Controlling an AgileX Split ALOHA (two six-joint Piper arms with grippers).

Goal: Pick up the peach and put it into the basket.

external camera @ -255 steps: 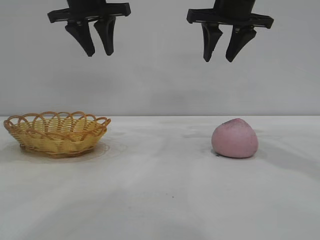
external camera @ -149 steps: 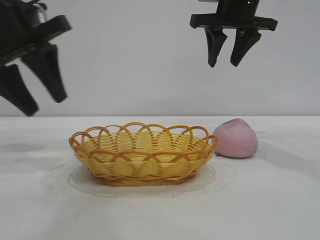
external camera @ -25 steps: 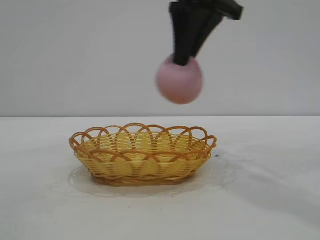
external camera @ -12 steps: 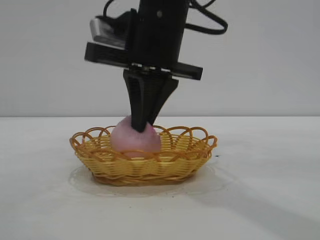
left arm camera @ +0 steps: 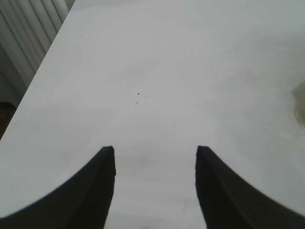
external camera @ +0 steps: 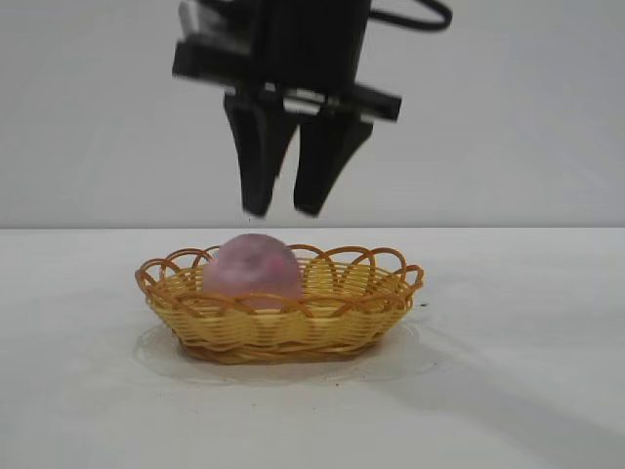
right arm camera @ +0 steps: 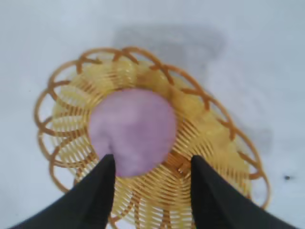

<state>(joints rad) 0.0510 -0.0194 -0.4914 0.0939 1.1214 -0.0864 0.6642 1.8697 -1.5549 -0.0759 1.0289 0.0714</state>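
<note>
The dusty-pink peach (external camera: 251,267) lies inside the yellow-tan wicker basket (external camera: 371,298), toward its left half. My right gripper (external camera: 283,210) hangs open and empty just above the peach, clear of it. In the right wrist view the peach (right arm camera: 132,131) rests on the basket's woven floor (right arm camera: 209,157), beyond the spread black fingertips (right arm camera: 106,164). My left gripper (left arm camera: 155,151) is open and empty over bare white table; it is out of the exterior view.
The basket stands mid-table on the white tabletop (external camera: 508,391). The left wrist view shows the table's edge (left arm camera: 38,81) with a ribbed grey wall past it. A small dark speck (left arm camera: 138,94) lies on the table.
Over the last second my right gripper carried the peach down into the basket, let it go, opened, and rose a little. The peach now rests in the basket, slightly further left.
</note>
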